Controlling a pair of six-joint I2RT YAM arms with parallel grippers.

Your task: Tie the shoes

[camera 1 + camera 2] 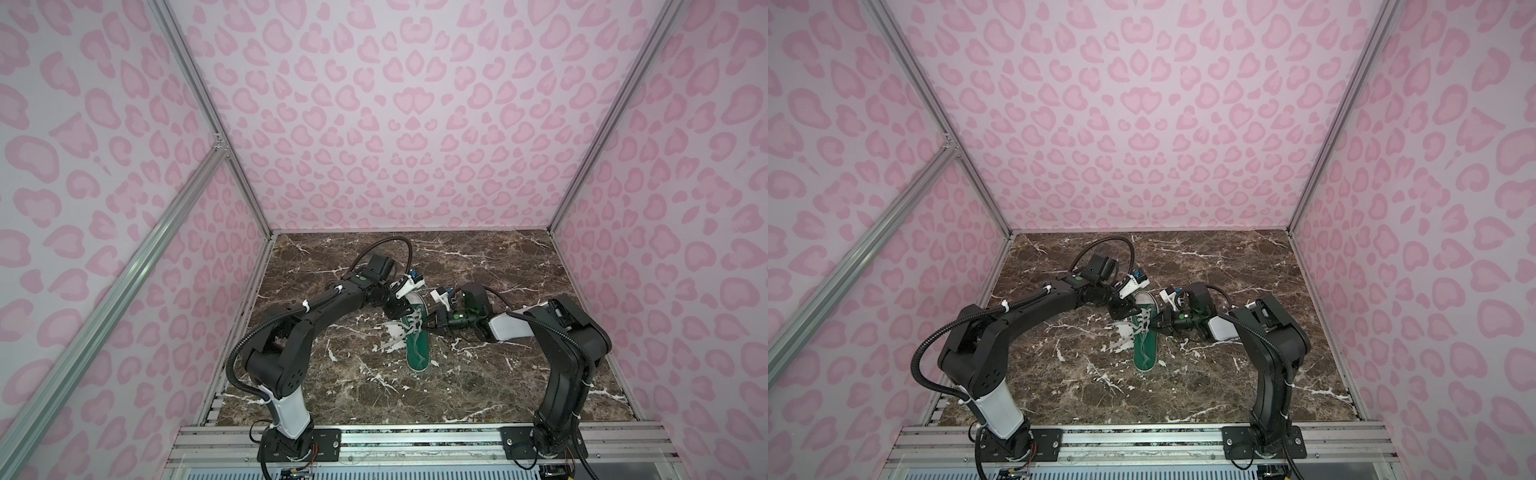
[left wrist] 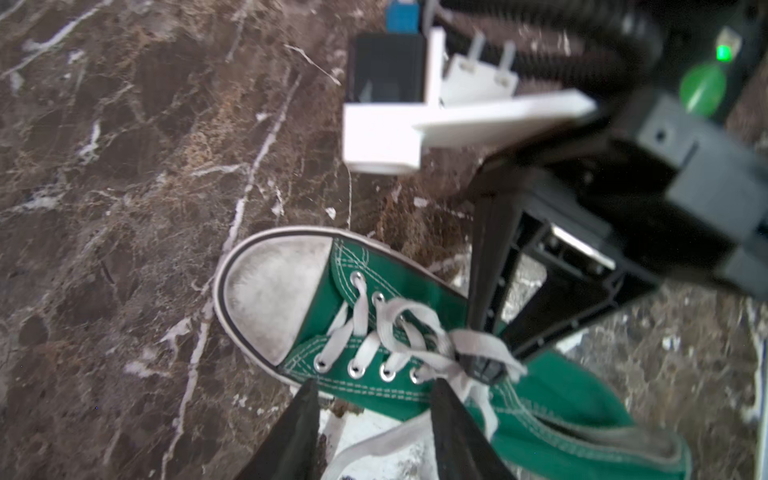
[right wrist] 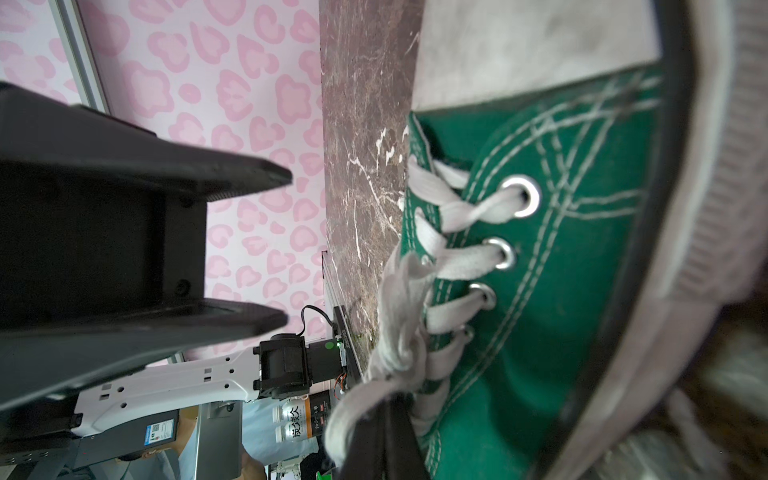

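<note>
The shoes are a single green canvas sneaker [image 1: 417,347] [image 1: 1145,347] lying mid-table, with its white toe cap [image 2: 274,291] pointing at the back wall. Its white laces [image 2: 399,328] cross in a knot [image 3: 399,345] over the eyelets. One loose end trails on the table left of the shoe [image 1: 392,332]. My left gripper [image 2: 374,388] [image 1: 400,312] hovers open beside the shoe's left side, with a slack lace lying under the gap. My right gripper [image 3: 386,419] [image 1: 430,322] reaches in from the right and is shut on a lace end just past the knot.
The dark marble table [image 1: 478,266] has white veins that look much like the laces. Pink patterned walls [image 1: 374,124] close in the back and both sides. An aluminium rail [image 1: 415,440] runs along the front and carries both arm bases.
</note>
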